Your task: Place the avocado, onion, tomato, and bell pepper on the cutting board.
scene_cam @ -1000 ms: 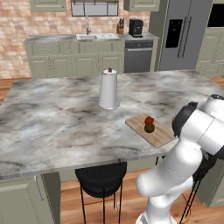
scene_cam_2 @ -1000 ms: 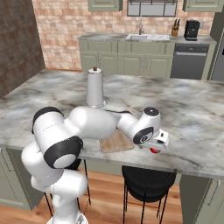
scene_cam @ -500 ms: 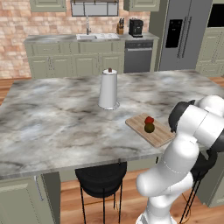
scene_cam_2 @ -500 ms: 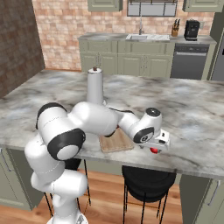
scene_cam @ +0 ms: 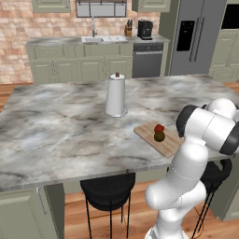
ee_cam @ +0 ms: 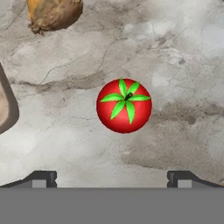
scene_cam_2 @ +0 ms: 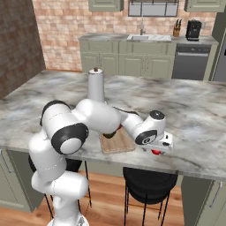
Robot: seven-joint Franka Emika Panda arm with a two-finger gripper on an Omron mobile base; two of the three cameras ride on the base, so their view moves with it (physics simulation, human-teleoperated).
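Observation:
The tomato (ee_cam: 124, 105), bright red with a green leafy top, sits on the marble counter just below my open gripper (ee_cam: 111, 179), centred between the two fingertips (ee_cam: 43, 177). In the right base view the gripper (scene_cam_2: 157, 148) hangs over the tomato (scene_cam_2: 155, 153), right of the cutting board (scene_cam_2: 115, 142). The tan onion (ee_cam: 54, 13) lies on the counter at the top left of the hand view, with the cutting board's rounded edge (ee_cam: 6, 105) at the left. On the cutting board (scene_cam: 163, 144) rest the red bell pepper (scene_cam: 159, 127) and the dark avocado (scene_cam: 159, 136).
A paper towel roll (scene_cam: 115, 95) stands upright on the island behind the board. The island's front edge (scene_cam_2: 176, 170) runs close to the tomato, with black stools (scene_cam: 107, 191) under it. Sink, dishwasher and fridge line the far wall.
The arm's elbow has swung a little toward the board while the hand has stayed over the tomato. The jaws remain open.

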